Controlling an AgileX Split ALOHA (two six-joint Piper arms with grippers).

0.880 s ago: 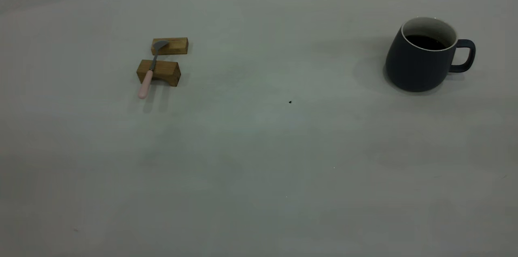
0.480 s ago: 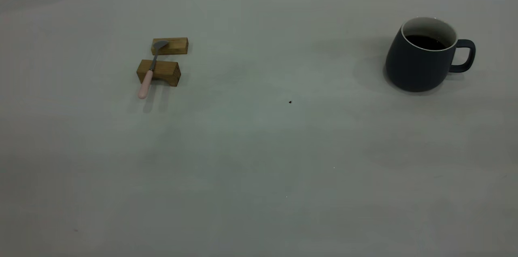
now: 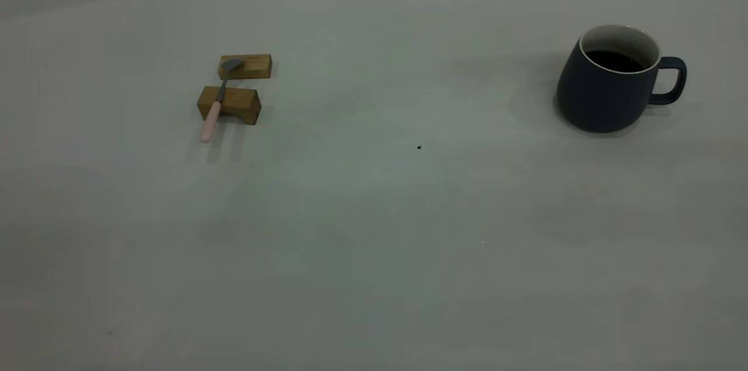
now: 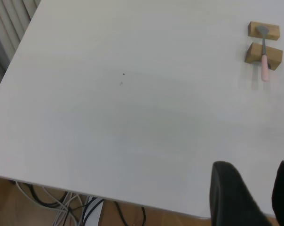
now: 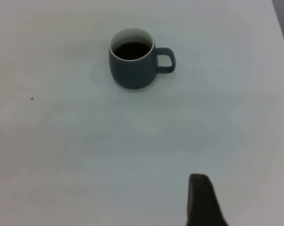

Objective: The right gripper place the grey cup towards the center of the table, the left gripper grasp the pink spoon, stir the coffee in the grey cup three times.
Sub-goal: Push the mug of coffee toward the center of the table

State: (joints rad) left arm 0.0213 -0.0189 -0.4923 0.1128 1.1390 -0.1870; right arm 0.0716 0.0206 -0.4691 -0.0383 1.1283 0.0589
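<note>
Far left part of the pale grey-white flat surface (image 3: 374,254): two small brown wooden blocks (image 3: 229,104), one behind the other, closer to the back edge than the front. The small spoon with a pale pink rounded handle and grey metal neck and bowl (image 3: 214,108) lies bridged across them, bowl resting on the rear block, neck crossing the front block, pink handle jutting out over the surface toward the front edge. Judgement: the blocks serve as a rest, keeping the handle raised clear so fingers can close around it from either side.

Left gripper (image 4: 251,195): seen only in the left wrist view, at the surface's edge, well apart from the spoon. Two dark fingers with an open gap between them, holding nothing.

Near the middle: a tiny dark speck (image 3: 419,147), nothing else.

Far right, toward the back edge: the rounded dark blue-grey matte cup with white interior and thin white rim (image 3: 608,82) stands upright, loop handle pointing at the right edge. Dark, nearly black coffee (image 3: 613,60) sits well below the rim. Judgement: handle faces the right arm's side, convenient for its grasp; the cup is not yet moved toward the centre.

Right gripper (image 5: 203,200): only one dark finger shows, well apart from the cup; spread cannot be told.

No brands, labels or writing visible anywhere.
</note>
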